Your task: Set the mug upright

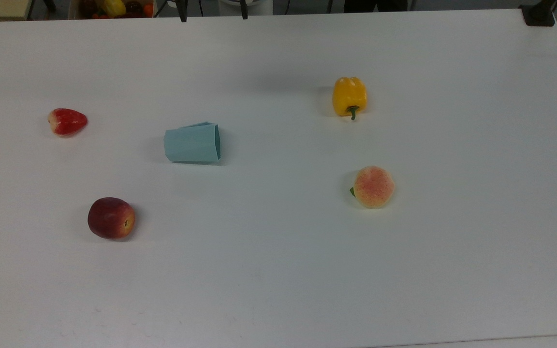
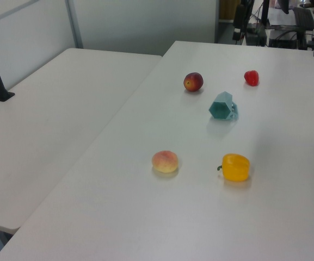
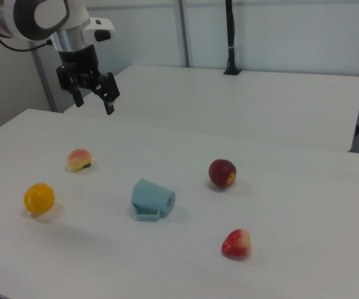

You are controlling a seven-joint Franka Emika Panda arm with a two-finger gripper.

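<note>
The mug (image 1: 192, 143) is a pale blue faceted cup lying on its side on the white table (image 1: 278, 270), left of centre in the top view, with its open rim facing the top view's right. In the left view the mug (image 2: 222, 106) shows its hexagonal mouth. The right view has the mug (image 3: 152, 198) resting with its small tab against the tabletop. My gripper (image 3: 94, 103) hangs open and empty, high above the table at the right view's upper left, well apart from the mug.
Scattered around the mug are a strawberry (image 1: 67, 121), a dark red apple (image 1: 111, 218), a yellow pepper (image 1: 349, 96) and a peach (image 1: 373, 186). A second table (image 2: 64, 109) adjoins on the left view's left. A black clamp (image 1: 538, 14) sits on the far right corner.
</note>
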